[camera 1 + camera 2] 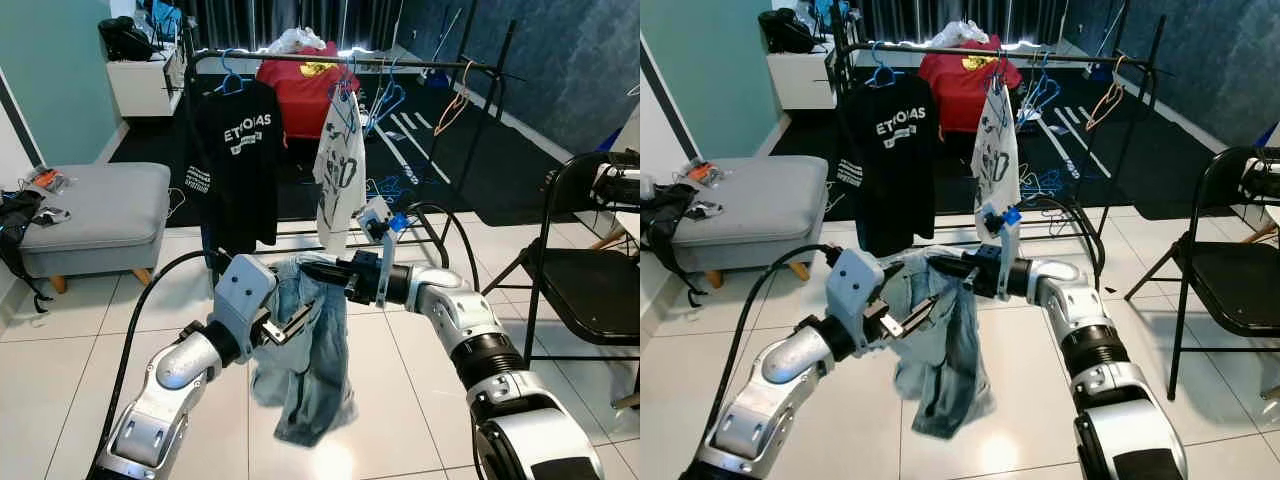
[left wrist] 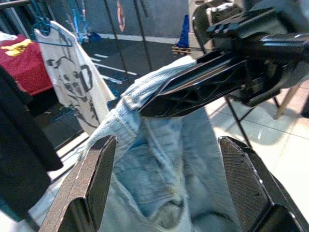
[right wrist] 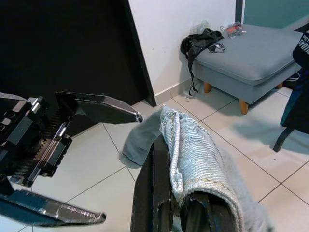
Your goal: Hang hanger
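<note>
White lettering on the black T-shirt (image 1: 240,160) reads something like "ETHOAS", with smaller lines under it and on the sleeve that I cannot make out. It hangs on a blue hanger from the black metal clothes rack (image 1: 330,60), beside a white T-shirt with a black graphic (image 1: 340,170) and a red garment with a yellow print (image 1: 305,85) lying behind the rail. More blue hangers (image 1: 385,100) and an orange hanger (image 1: 455,105) hang empty further along the same rail.

I see my right pincer (image 1: 318,272) held out in front of me, its black fingers pressed together on the waistband of a pair of faded light-blue denim jeans (image 1: 305,370), which droop in mid-air over the floor, short of the rack. No hanger is visible in the jeans. My left pincer (image 1: 290,325) sits just beside the denim, fingers (image 2: 91,188) spread wide apart with the fabric between them, not gripping.

Underfoot is a floor of glossy white tiles (image 1: 60,370), giving way to a dark mat with white lines beneath the rack. A grey upholstered ottoman on wooden legs (image 1: 95,215) stands by the teal wall (image 1: 50,80) at the left, with dark clothing at its corner. A black folding chair (image 1: 590,280) stands on the right.
</note>
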Motion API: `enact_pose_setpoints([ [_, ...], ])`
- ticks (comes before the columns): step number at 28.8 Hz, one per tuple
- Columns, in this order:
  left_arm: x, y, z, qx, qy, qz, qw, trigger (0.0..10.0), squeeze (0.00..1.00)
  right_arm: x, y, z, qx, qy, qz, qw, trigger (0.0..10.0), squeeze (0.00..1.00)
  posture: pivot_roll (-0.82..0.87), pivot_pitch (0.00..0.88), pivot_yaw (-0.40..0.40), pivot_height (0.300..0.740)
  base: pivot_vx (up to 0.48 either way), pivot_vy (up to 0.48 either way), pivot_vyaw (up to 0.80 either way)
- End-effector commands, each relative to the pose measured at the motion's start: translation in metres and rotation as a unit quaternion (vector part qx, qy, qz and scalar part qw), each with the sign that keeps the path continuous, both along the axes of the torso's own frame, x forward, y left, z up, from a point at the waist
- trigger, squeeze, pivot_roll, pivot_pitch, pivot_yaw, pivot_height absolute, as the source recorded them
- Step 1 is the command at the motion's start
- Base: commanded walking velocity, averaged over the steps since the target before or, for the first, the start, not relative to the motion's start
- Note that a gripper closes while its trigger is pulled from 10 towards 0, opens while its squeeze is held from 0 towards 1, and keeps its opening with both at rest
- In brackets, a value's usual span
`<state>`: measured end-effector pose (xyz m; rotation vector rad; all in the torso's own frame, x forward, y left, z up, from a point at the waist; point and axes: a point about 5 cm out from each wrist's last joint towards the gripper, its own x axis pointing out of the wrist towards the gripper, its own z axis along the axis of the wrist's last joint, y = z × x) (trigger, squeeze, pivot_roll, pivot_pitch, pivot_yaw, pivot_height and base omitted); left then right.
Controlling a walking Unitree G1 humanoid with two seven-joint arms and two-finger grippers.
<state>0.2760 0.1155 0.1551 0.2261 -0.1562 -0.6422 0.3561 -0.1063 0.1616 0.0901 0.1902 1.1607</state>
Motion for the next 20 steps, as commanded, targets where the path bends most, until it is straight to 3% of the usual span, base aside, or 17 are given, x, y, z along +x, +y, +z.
enact_pose_setpoints([
  [1,-0.001,-0.004,0.000,0.019,0.005,-0.028,0.999,10.0,0.00,-0.001,0.005,0.007,0.011,-0.013,0.007,1.000,10.0,0.00,0.06,0.000,-0.080,0.740,0.000,0.000,0.00],
  [9,0.004,-0.005,-0.002,0.040,0.010,-0.035,0.999,10.0,0.00,-0.001,0.010,0.010,0.017,-0.011,0.013,1.000,10.0,0.00,0.06,0.000,-0.080,0.740,0.000,0.000,0.00],
  [20,0.013,0.007,-0.002,0.045,0.011,0.019,0.999,10.0,0.00,-0.010,0.011,0.014,0.015,-0.004,0.065,0.998,10.0,0.00,0.05,0.000,-0.080,0.740,0.000,0.000,0.00],
])
